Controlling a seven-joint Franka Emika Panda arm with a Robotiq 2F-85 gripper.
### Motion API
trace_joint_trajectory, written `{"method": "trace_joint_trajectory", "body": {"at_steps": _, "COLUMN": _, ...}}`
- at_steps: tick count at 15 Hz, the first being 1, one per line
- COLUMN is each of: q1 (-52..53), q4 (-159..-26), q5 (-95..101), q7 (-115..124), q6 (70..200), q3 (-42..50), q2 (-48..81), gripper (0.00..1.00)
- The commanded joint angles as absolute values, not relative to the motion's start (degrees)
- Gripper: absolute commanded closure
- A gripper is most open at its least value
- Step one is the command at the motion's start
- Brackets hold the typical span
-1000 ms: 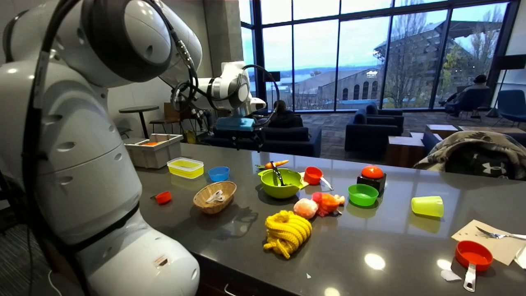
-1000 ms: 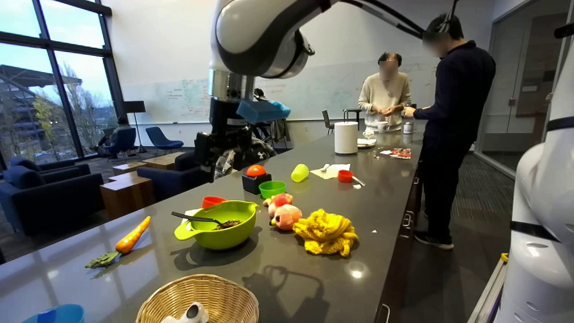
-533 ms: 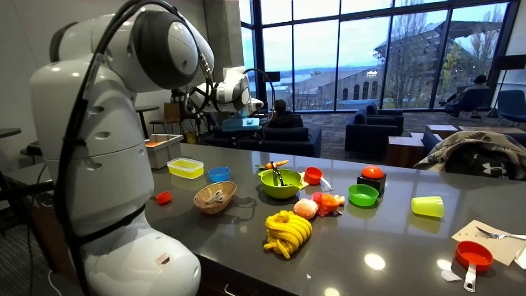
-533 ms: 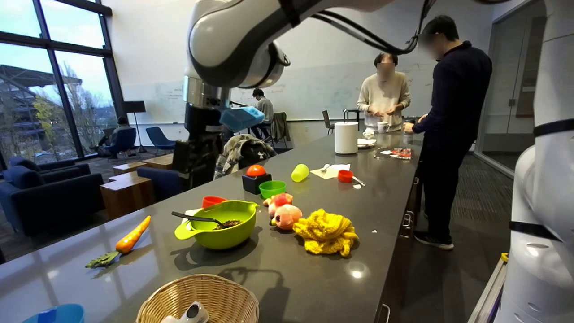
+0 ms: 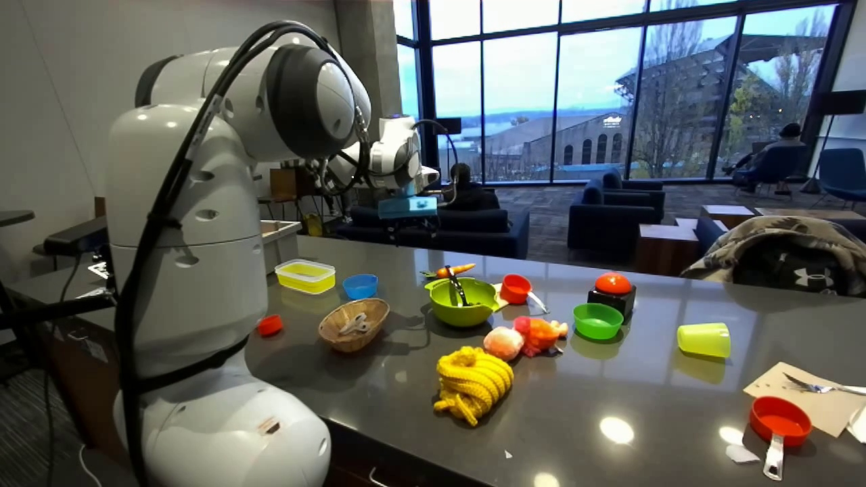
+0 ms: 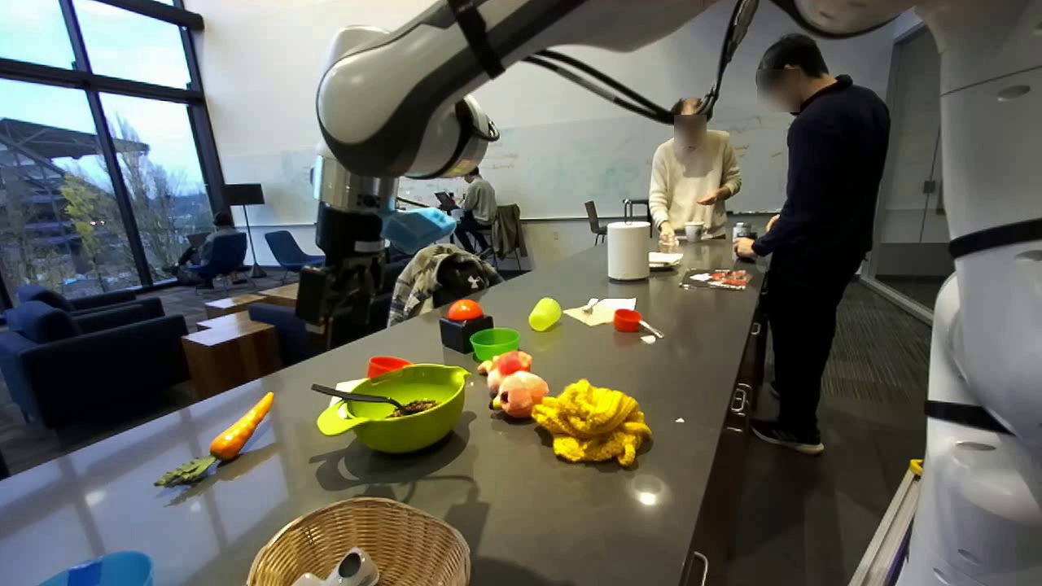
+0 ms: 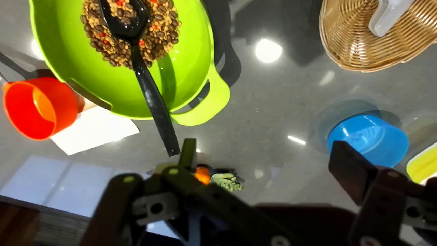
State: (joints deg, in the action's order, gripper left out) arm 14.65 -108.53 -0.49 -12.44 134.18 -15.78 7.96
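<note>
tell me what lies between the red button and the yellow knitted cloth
From the button: a small green bowl, then a pinkish plush toy, as both exterior views show.

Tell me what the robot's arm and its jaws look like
The arm is glossy white with smooth, rounded segments and dark grey joint covers. Black cables run along it, held by black bands, and a small sticker shows low down. Near the end come a silvery collar and a light blue block. The gripper is black with grey parts; its jaws are angular and dark.
</note>
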Motion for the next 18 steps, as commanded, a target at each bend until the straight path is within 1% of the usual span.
{"method": "trace_joint_trajectory", "body": {"at_steps": 1, "q1": 14.5, "q4": -111.3, "q5": -1.0, "q7": -11.2, "q6": 134.3, "q3": -15.4, "q2": 6.8, "gripper": 0.0}}
{"method": "trace_joint_trajectory", "body": {"at_steps": 7, "q1": 14.3, "q4": -115.5, "q5": -3.3, "q7": -14.0, "q6": 138.0, "q3": -16.0, "q2": 7.7, "gripper": 0.0}}
{"method": "trace_joint_trajectory", "body": {"at_steps": 12, "q1": 15.2, "q4": -113.3, "q5": -1.2, "q7": -15.6, "q6": 141.4, "q3": -17.0, "q2": 10.7, "gripper": 0.0}}
{"method": "trace_joint_trajectory", "body": {"at_steps": 18, "q1": 15.2, "q4": -106.9, "q5": 1.4, "q7": -16.5, "q6": 140.7, "q3": -16.6, "q2": 15.8, "gripper": 0.0}}
